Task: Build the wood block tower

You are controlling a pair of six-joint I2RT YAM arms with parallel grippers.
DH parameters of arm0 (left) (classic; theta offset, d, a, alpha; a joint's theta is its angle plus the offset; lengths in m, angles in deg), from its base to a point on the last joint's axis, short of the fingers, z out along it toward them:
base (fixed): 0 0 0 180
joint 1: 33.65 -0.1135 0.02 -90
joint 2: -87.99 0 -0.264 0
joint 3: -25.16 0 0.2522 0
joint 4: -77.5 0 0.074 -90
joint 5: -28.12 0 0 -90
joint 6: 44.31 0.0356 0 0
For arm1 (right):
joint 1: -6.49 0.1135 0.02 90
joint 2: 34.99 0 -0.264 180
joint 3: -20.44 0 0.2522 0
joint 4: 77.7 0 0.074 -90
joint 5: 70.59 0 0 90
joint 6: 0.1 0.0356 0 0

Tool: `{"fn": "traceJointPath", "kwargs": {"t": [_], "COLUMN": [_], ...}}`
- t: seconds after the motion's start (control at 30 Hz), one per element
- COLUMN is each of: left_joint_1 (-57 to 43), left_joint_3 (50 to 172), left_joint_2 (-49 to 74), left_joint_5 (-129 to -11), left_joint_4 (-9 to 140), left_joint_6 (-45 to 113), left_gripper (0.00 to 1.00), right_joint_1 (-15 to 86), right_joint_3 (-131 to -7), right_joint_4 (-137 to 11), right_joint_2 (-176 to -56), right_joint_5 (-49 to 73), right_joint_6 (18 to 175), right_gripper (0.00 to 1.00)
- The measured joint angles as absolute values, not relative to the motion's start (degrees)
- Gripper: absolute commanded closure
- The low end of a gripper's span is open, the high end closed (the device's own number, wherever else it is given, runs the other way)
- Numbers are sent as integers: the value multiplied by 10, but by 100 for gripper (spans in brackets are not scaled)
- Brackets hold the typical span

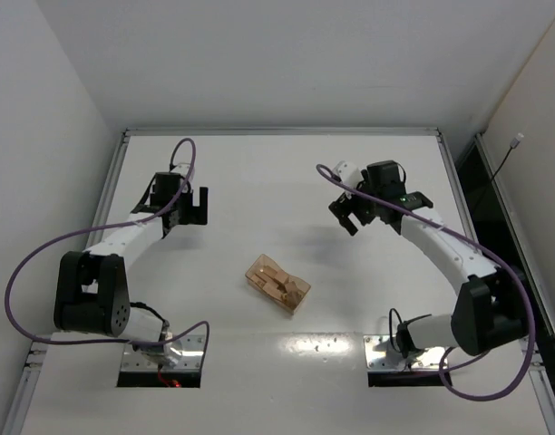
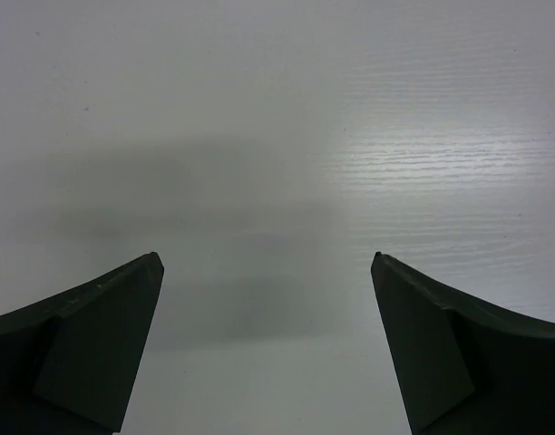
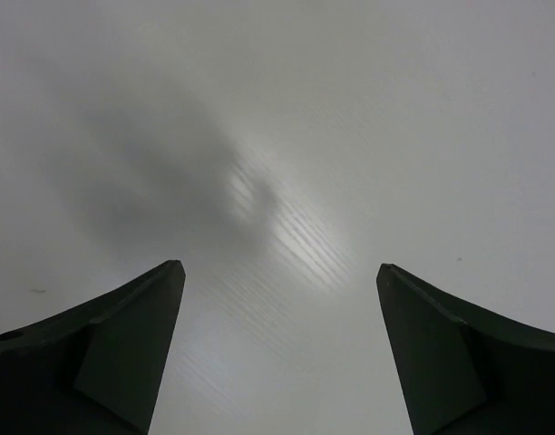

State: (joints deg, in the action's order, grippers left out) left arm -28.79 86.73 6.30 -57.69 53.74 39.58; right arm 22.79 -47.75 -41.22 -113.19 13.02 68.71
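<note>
Wooden blocks [image 1: 274,276] lie inside the amber box [image 1: 300,295] at the middle of the table [image 1: 259,172], and I log left gripper [image 1: 198,210] and right gripper [image 1: 345,217] both spread wide, empty, well apart from it.

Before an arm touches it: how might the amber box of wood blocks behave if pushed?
The amber box looks small and low, so it probably slides rather than tips. Its wood blocks seem jumbled, so may shift.
</note>
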Motion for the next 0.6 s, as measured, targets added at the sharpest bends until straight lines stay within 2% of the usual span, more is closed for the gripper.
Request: {"fn": "traceJointPath", "kwargs": {"t": [0.03, 0.13, 0.37, 0.6], "left_joint_1": [-288, -288, -293, -311], "left_joint_3": [868, 868, 868, 875], "left_joint_2": [63, 63, 69, 89], "left_joint_5": [-576, -575, -591, -613], "left_joint_4": [537, 531, 522, 509], "left_joint_6": [396, 395, 393, 392], "left_gripper": [0, 0, 0, 0], "right_joint_1": [230, 248, 345, 405], "right_joint_3": [-482, -488, -478, -479], "right_joint_4": [-402, -378, -358, -373], "right_joint_2": [-1131, -1118, -1057, -1117], "right_joint_5": [115, 73, -23, -51], "right_joint_6": [686, 686, 705, 733], "right_gripper": [22, 31, 37, 39]}}
